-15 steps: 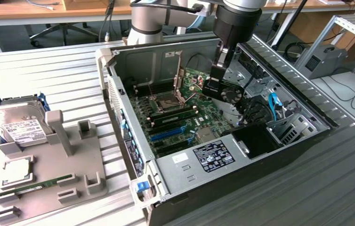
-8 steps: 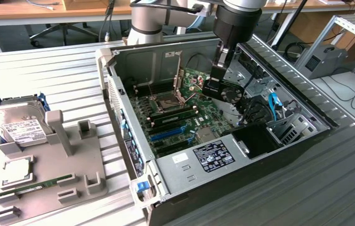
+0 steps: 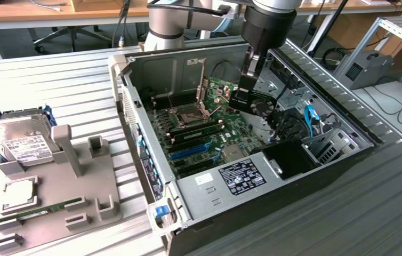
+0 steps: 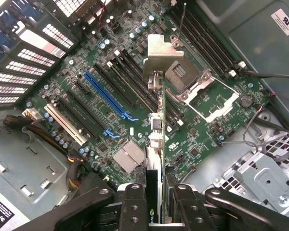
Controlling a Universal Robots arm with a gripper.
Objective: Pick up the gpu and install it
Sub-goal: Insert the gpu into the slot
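Observation:
My gripper (image 3: pixel 248 80) hangs inside the open PC case (image 3: pixel 258 186), shut on the gpu (image 3: pixel 256 102). The gpu is a black card held upright on edge over the green motherboard (image 3: pixel 201 125), its round fan facing the exterior camera. In the wrist view the gpu (image 4: pixel 156 139) runs edge-on away from my gripper (image 4: pixel 156 197), and its silver end bracket (image 4: pixel 161 55) points at the board. The two black fingers (image 4: pixel 134 204) clamp its near end. The card floats above the motherboard (image 4: pixel 86 77), beside the long blue slot (image 4: pixel 106 96) and apart from it.
An open CPU socket (image 4: pixel 202 91) lies close to the card's far end. Case walls, a blue cable (image 3: pixel 309 120) and drive cages surround the board. Left of the case, a grey fixture (image 3: pixel 80 181) holds a hard drive (image 3: pixel 19 144) and a green RAM stick (image 3: pixel 41 209).

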